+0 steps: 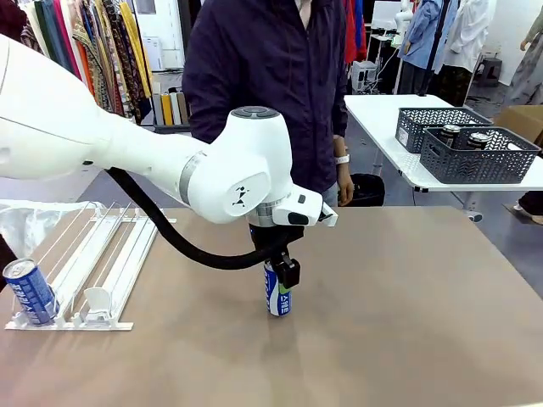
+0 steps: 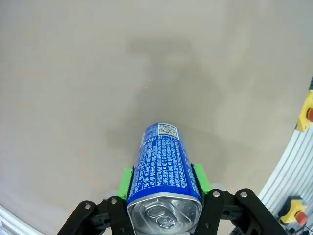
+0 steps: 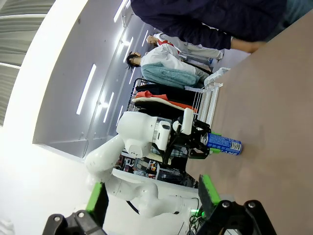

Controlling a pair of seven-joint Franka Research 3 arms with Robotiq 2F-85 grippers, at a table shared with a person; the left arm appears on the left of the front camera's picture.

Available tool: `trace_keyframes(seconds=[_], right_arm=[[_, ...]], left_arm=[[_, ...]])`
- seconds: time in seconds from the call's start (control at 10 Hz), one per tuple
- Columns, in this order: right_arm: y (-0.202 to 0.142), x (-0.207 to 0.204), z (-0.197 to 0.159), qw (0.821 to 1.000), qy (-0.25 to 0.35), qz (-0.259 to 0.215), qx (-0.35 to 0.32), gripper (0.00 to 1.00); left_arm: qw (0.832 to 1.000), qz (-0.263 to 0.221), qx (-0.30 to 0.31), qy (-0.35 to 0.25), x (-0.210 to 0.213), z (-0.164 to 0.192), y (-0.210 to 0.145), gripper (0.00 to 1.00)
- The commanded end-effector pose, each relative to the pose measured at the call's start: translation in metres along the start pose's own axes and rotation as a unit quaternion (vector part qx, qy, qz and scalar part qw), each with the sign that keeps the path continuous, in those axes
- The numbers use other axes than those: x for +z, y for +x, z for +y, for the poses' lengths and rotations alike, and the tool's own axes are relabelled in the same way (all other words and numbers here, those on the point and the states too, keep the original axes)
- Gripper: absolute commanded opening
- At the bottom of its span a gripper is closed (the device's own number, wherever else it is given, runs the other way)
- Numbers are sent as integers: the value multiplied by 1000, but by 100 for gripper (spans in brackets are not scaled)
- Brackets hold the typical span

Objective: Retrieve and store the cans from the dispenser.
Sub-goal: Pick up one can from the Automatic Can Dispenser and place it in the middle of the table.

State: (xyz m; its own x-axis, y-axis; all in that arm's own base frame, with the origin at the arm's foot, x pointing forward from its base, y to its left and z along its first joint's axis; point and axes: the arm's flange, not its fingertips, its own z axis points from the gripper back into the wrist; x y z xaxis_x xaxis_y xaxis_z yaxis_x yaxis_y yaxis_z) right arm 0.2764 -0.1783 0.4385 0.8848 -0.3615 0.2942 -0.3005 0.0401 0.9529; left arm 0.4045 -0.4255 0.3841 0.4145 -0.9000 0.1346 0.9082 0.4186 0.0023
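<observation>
Blue can (image 1: 278, 298) upright, apparently on table (image 1: 407, 322); second can (image 1: 30, 292) tilted at dispenser (image 1: 127, 254) front.

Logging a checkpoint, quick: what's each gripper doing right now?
Left gripper: closed on a blue can.
Right gripper: open, holding nothing.

surface: brown table (image 1: 424, 339) | on it: white dispenser (image 1: 127, 254) front-left | 1 blue can (image 1: 278, 301) upright mid-table

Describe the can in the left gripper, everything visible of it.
The can is a slim blue drink can with dense white print and a silver top, tab in place. It stands upright near the middle of the brown table, clamped near its top between the green pads of the left gripper. Whether its base touches the table cannot be told.
</observation>
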Motion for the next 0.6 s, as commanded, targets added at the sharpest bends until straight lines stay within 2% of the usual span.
trace_keyframes(seconds=[0.0, 0.1, 0.2, 0.3, 0.5], right_arm=[[0, 1, 2, 1000, 3, 3, 4, 100], [0, 1, 2, 1000, 3, 3, 4, 100], [0, 1, 2, 1000, 3, 3, 4, 100], [0, 1, 2, 1000, 3, 3, 4, 100], [0, 1, 2, 1000, 3, 3, 4, 100]], left_arm=[[1000, 10, 11, 14, -2, 1, 3, 0], [1000, 3, 18, 19, -1, 0, 2, 22], [999, 0, 20, 27, -1, 2, 1, 82], [999, -1, 22, 27, 1, 2, 1, 100], [999, -9, 27, 41, 8, 2, -1, 100]])
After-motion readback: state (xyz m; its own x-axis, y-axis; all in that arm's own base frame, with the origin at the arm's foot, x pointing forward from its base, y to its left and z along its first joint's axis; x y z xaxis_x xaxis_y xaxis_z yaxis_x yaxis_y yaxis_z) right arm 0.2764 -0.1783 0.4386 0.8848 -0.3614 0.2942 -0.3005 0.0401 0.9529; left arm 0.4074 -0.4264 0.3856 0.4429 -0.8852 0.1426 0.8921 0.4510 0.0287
